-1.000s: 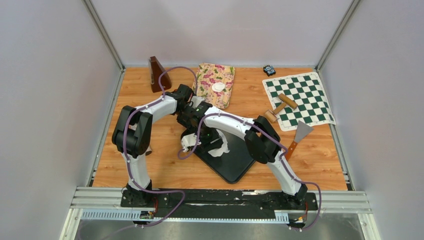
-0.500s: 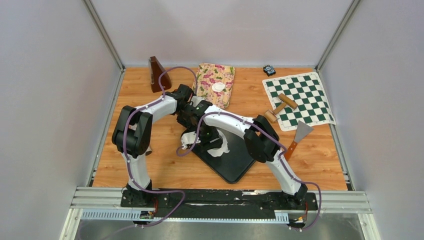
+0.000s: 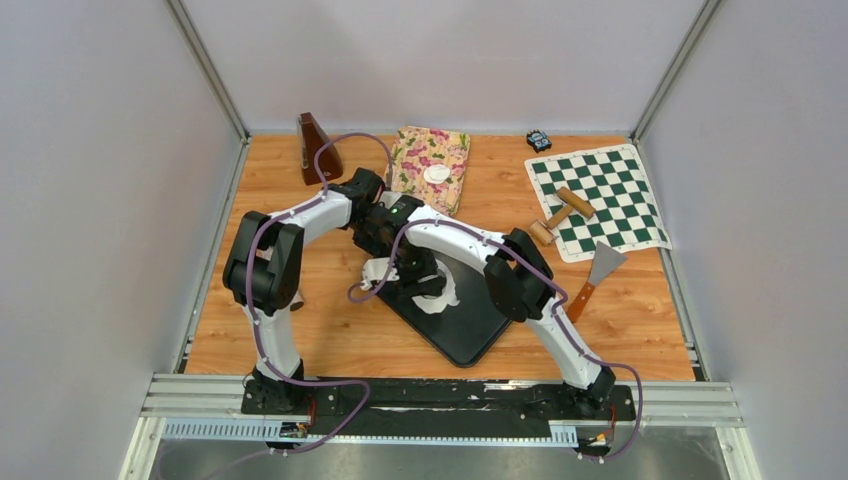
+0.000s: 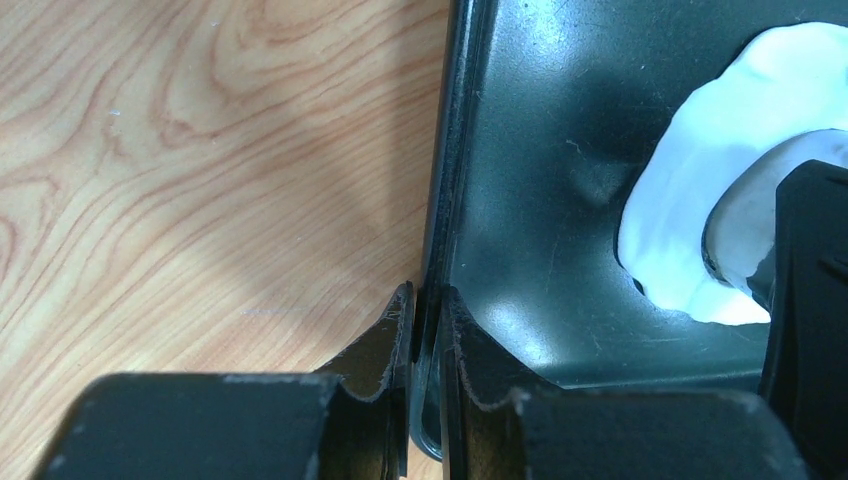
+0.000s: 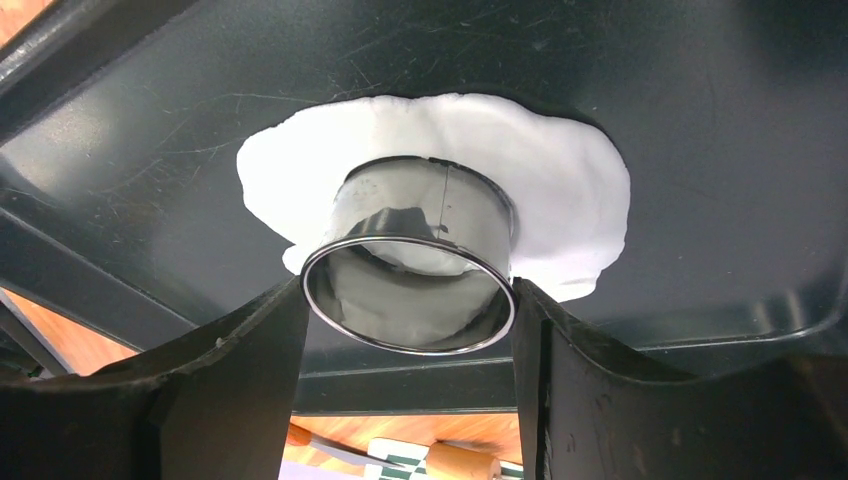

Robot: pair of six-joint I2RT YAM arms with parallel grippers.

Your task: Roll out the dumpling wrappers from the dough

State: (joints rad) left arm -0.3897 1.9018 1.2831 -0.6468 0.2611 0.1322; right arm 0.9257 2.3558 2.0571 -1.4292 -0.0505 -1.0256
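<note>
Item 1. Dumpling wrappers: a small round white disc lying on the floral cloth at the far middle of the table, well apart from both arms. From my overhead feed it may be one disc or a short stack; I cannot tell.

Item 2. Dough sheet: an irregular white sheet, flat on the black tray.

Item 3. Ring cutter: a metal ring standing on the dough sheet, its lower edge in the dough.

Item 4. Right gripper: fingers clamped on either side of the ring cutter, holding it upright.

Item 5. Left gripper: jaws pinched on the tray's rim at its left edge, one finger outside over the wood, one inside the tray.

Item 6. Far right: checkered mat with a wooden roller across its near corner; a scraper just beside it.

Item 7. Far left: metronome, upright.
</note>
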